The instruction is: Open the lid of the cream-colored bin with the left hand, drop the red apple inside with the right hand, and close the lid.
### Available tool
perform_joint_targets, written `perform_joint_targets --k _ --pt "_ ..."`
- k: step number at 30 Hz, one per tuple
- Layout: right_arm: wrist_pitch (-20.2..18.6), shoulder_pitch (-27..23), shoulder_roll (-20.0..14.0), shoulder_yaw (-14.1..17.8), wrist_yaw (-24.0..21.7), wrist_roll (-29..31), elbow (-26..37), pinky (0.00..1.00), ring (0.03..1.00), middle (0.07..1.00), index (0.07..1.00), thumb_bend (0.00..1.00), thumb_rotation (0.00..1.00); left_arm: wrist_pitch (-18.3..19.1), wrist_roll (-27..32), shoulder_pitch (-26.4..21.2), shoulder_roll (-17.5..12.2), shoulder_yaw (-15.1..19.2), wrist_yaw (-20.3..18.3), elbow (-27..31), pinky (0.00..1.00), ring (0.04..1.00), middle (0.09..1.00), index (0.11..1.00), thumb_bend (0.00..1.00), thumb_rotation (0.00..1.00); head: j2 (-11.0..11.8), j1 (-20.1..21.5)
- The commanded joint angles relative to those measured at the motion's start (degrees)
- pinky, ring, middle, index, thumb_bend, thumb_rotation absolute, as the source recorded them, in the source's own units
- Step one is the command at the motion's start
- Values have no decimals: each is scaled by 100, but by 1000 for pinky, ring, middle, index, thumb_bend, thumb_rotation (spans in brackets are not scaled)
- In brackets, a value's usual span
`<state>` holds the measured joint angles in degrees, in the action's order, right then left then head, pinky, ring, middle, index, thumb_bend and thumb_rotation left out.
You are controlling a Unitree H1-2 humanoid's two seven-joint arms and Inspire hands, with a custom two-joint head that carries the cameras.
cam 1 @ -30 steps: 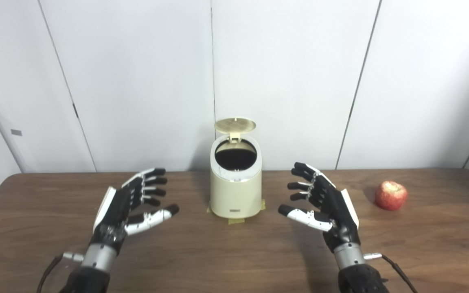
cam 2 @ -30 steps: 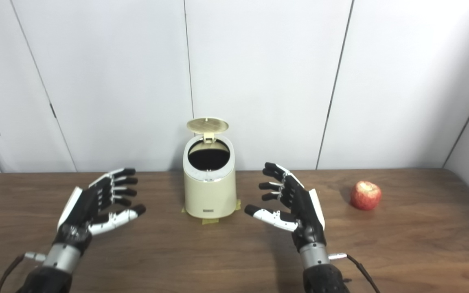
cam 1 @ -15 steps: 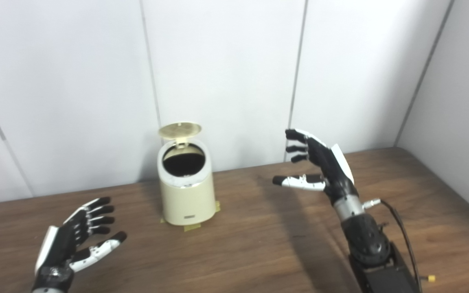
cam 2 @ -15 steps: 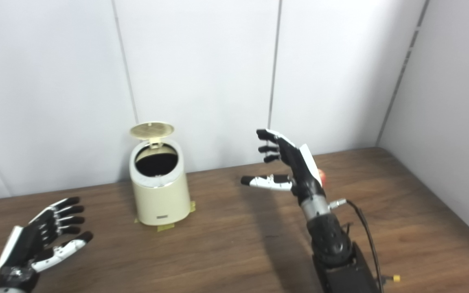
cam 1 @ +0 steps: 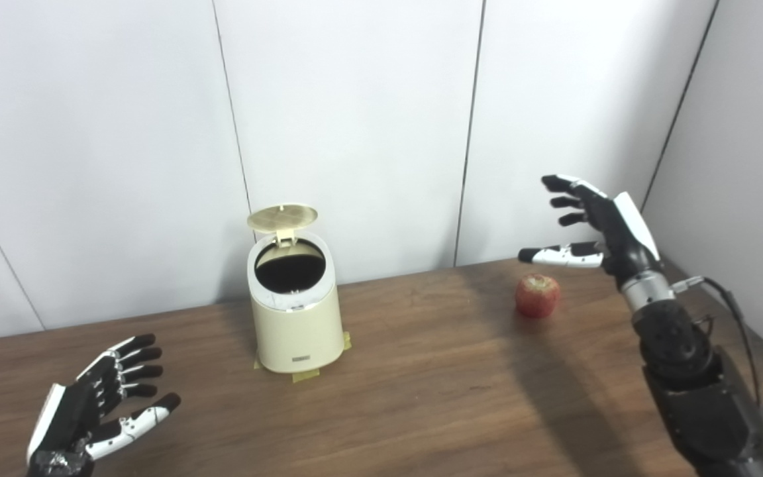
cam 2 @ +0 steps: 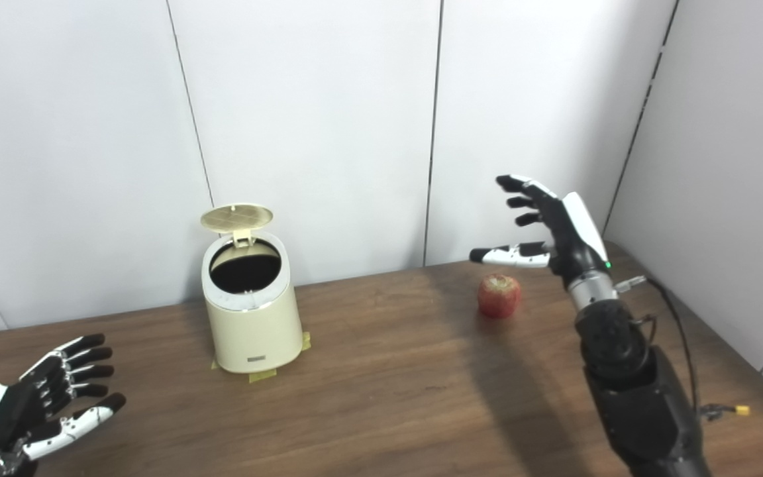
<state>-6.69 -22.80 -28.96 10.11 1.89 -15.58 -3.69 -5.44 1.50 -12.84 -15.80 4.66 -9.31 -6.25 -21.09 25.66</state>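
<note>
**Right hand poised above the apple, bin already open**

The wooden table (cam 1: 421,371) fills the lower half of the frame. Left of centre stands the cream-colored bin (cam 1: 295,318), taped at its base, its round lid (cam 1: 282,216) tipped up and back so the dark mouth is clear. At the right, the right hand (cam 1: 597,222) hangs spread wide and empty, above and just right of the red apple (cam 1: 537,295), which rests on the table right of centre, well apart from the bin. The left hand (cam 1: 100,411) sits low in the bottom left corner, fingers apart, holding nothing.

The step in hand looks like the reach for the apple. To do it well, bring the palm down over the fruit from above, thumb on one side and fingers on the other, and close evenly: a round apple will likely roll if nudged first from one side.
</note>
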Motion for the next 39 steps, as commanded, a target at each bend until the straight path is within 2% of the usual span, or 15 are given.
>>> perform_joint_targets --k 1,5,14,18,22,27,31,39 --pt "-113 -284 -257 35 -40 -57 -69 704 813 856 832 847 228 -142 54 -251 -71 53 37 50 640 721 772 808 611 0 7 6" --pt "-228 -348 -410 15 -306 165 -425 717 818 865 857 842 149 -96 22 -233 -69 75 78 124 646 716 769 804 605 0 -3 5" --pt "-287 -611 -559 -224 -855 437 -1521 848 926 936 903 862 222 -4 46 -190 -56 95 70 257 640 707 759 795 611 0 -43 -8" --pt "-286 -680 -530 -296 -970 564 -1808 841 938 958 930 880 228 94 8 -159 -65 97 82 357 637 705 758 793 609 0 -71 -29" --pt "-184 -714 -472 -386 -903 547 -2003 819 921 949 926 875 184 122 -27 -148 -89 108 91 410 637 702 754 790 609 0 -98 -36" --pt "-233 -789 -348 -489 -821 539 -2264 837 915 930 921 871 175 167 -19 -132 -96 108 65 498 619 693 743 784 600 0 -127 -47" --pt "12 -855 -287 -597 -730 484 -2528 808 885 913 907 862 165 140 -20 -121 -110 89 34 536 614 689 742 784 613 0 -158 -45" --pt "234 -951 -235 -821 -644 332 -2821 850 886 886 872 847 151 275 -31 -118 -83 59 20 654 646 706 751 797 583 0 -202 -54"
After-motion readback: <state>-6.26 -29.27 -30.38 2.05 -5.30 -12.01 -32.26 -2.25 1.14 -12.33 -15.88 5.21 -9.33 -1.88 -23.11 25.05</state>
